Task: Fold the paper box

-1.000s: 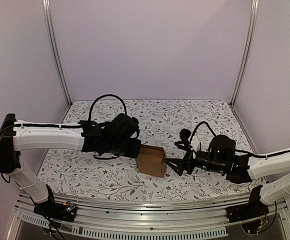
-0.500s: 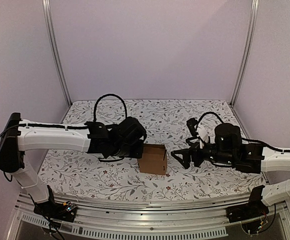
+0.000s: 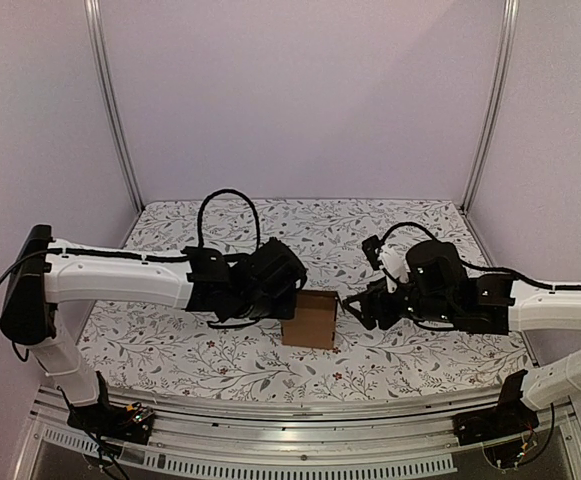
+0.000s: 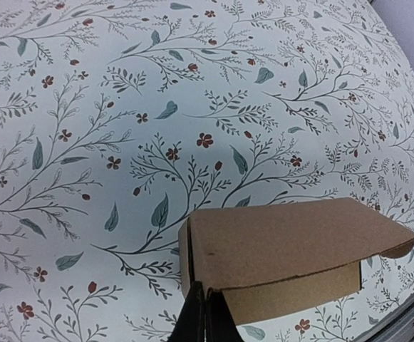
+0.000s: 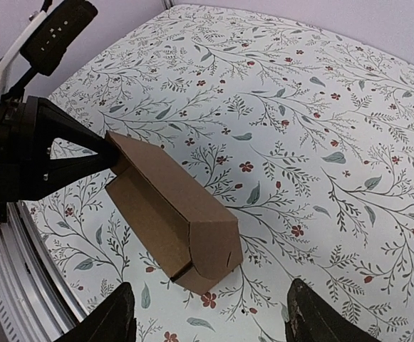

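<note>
The paper box point(image 3: 310, 319) is a small brown carton standing on the floral table between the two arms. In the left wrist view the paper box point(image 4: 292, 249) lies just ahead of my left gripper point(image 4: 205, 313). That gripper is shut, its tips pressed against the carton's near corner. My left gripper point(image 3: 288, 298) sits at the carton's left side. In the right wrist view the paper box point(image 5: 171, 206) points its folded end toward my right gripper point(image 5: 214, 328). Its fingers point(image 5: 117, 317) stand open, wider than the carton, with nothing between them. My right gripper point(image 3: 355, 306) hovers just right of the carton.
The floral table cloth point(image 3: 390, 240) stretches behind and to both sides of the carton. A metal rail point(image 3: 300, 410) runs along the near edge. Lilac walls with upright metal posts point(image 3: 115, 110) enclose the back and sides.
The left arm has moved right against the carton, which has turned to stand squarer. The right gripper has swung in toward the carton's right side, its jaws widening and then narrowing a little.
</note>
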